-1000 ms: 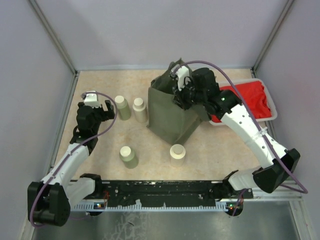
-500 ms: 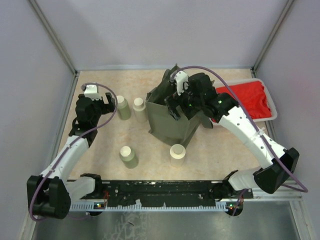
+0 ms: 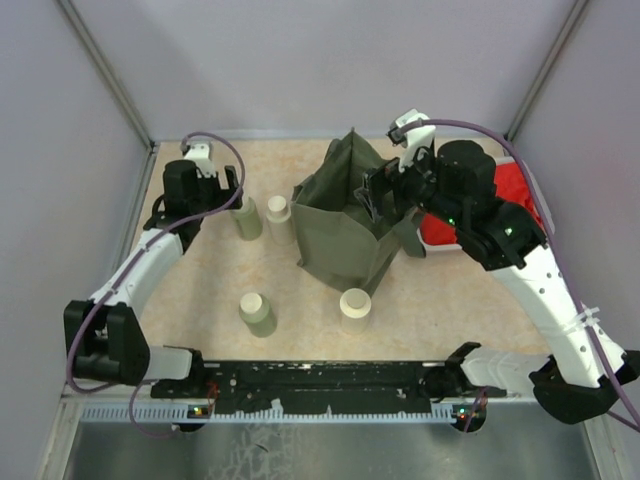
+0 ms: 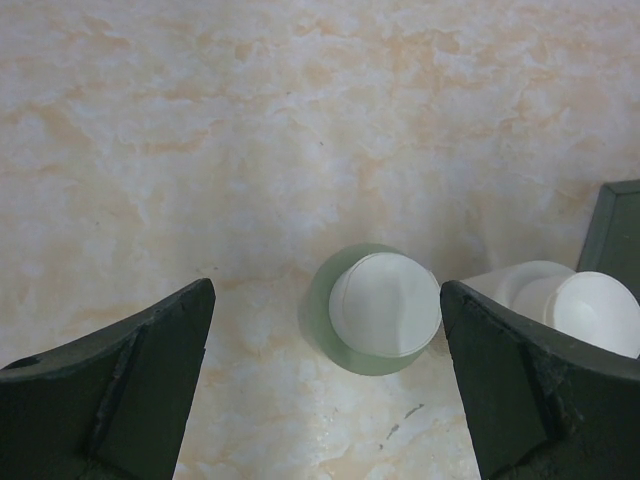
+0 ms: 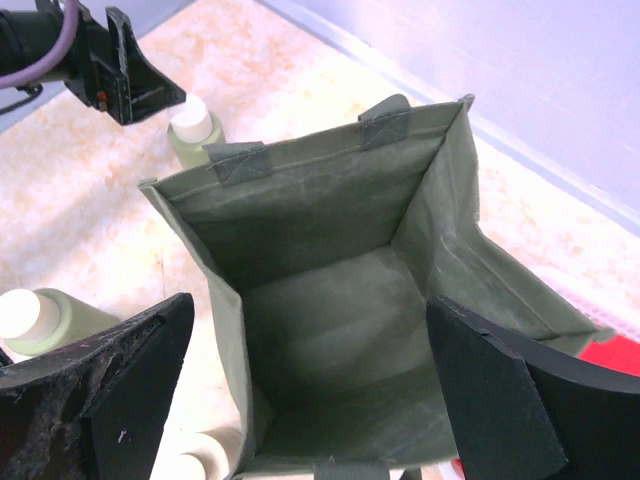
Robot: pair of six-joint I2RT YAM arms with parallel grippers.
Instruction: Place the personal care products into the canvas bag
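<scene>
The olive canvas bag (image 3: 345, 232) stands upright mid-table with its mouth open; the right wrist view looks into its bare inside (image 5: 330, 300). Two pale bottles stand left of it, one (image 3: 248, 222) beside another (image 3: 279, 220). Nearer the front are a third (image 3: 258, 313) and a cream one (image 3: 355, 310). My left gripper (image 3: 230, 196) hovers open over the leftmost back bottle (image 4: 385, 305), whose cap lies close to the right finger. My right gripper (image 3: 380, 195) hangs open above the bag's right rim, (image 5: 310, 300) holding nothing.
A red cloth (image 3: 437, 228) lies in a tray at the back right, mostly behind my right arm. Grey walls close in the table on three sides. The second back bottle (image 4: 590, 310) and the bag's corner (image 4: 615, 235) sit just right of my left gripper's right finger.
</scene>
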